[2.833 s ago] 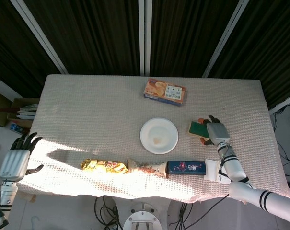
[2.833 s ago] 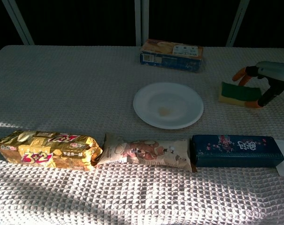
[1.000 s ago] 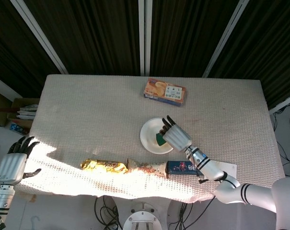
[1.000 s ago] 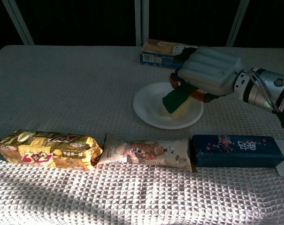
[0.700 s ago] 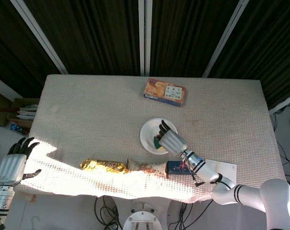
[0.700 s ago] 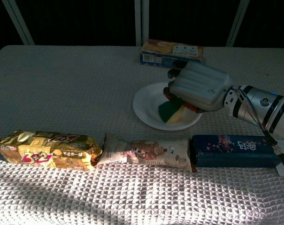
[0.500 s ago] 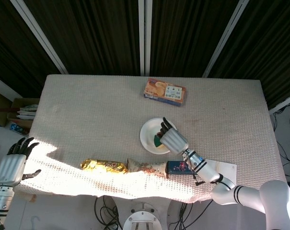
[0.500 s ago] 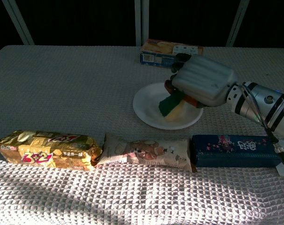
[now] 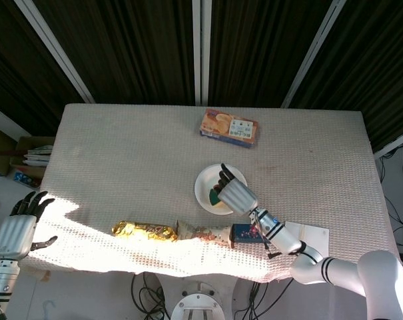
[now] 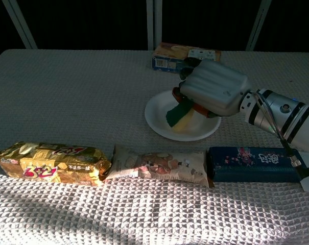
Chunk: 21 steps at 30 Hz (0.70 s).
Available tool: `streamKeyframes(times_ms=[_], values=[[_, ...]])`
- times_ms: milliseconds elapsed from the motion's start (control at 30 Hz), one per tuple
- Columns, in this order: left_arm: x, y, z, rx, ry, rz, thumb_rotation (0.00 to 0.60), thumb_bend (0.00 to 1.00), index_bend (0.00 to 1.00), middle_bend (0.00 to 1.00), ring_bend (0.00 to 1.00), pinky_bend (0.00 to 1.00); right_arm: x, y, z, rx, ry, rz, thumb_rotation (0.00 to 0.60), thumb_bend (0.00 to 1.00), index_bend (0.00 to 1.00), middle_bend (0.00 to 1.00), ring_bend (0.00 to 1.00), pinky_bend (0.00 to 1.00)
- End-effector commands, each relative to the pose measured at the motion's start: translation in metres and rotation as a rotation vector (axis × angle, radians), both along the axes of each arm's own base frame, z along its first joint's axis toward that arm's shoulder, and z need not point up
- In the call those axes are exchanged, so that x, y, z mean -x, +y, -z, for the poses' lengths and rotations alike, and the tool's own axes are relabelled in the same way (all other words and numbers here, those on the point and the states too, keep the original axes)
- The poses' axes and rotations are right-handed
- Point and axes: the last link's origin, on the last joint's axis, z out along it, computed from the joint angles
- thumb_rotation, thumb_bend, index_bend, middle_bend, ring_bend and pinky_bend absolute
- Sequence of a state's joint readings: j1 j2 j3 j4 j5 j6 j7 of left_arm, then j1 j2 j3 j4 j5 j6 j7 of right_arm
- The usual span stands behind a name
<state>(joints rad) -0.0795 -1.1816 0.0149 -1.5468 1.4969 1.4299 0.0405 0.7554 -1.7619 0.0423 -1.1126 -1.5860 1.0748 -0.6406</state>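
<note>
I have the right robot hand (image 10: 211, 88) gripping the green-and-yellow sponge (image 10: 177, 115) just under its fingers, over the white plate (image 10: 159, 126), so I judge it best to press flat and keep strokes inside the rim.

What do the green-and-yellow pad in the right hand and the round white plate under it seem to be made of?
Green-and-yellow pad: likely a foam sponge with a dark scouring layer, matte, soft-edged. Round white plate: smooth with a thin raised rim and slight sheen; plastic, paper or ceramic, cannot tell. The right hand holds the pad over the plate.
</note>
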Motion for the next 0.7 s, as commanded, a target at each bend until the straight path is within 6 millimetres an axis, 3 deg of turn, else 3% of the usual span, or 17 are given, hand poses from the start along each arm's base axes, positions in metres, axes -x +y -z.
streamKeyframes(times_ms=[33, 267, 400, 567, 700], values=[[0.000, 0.001, 0.001, 0.004, 0.000, 0.002, 0.600, 0.03, 0.20, 0.09, 0.04, 0.15, 0.009, 0.001, 0.005, 0.001, 0.030, 0.017, 0.600, 0.49, 0.68, 0.47, 0.23, 0.11], [0.001, 0.005, 0.001, 0.004, 0.001, 0.007, 0.600, 0.03, 0.20, 0.09, 0.04, 0.15, 0.017, -0.008, -0.015, 0.066, -0.013, 0.038, 0.600, 0.49, 0.69, 0.47, 0.24, 0.09], [0.001, 0.005, 0.000, 0.002, -0.001, 0.009, 0.600, 0.03, 0.20, 0.09, 0.04, 0.15, 0.012, -0.008, -0.023, 0.074, -0.065, 0.043, 0.600, 0.49, 0.69, 0.47, 0.25, 0.09], [0.001, 0.003, 0.000, 0.001, 0.001, 0.008, 0.600, 0.03, 0.20, 0.09, 0.04, 0.15, 0.002, -0.003, -0.010, 0.030, -0.061, 0.027, 0.600, 0.49, 0.69, 0.47, 0.25, 0.09], [0.003, 0.001, 0.000, 0.000, 0.001, 0.000, 0.600, 0.03, 0.20, 0.09, 0.04, 0.15, 0.005, 0.000, 0.005, -0.006, 0.005, 0.017, 0.600, 0.49, 0.69, 0.47, 0.25, 0.09]])
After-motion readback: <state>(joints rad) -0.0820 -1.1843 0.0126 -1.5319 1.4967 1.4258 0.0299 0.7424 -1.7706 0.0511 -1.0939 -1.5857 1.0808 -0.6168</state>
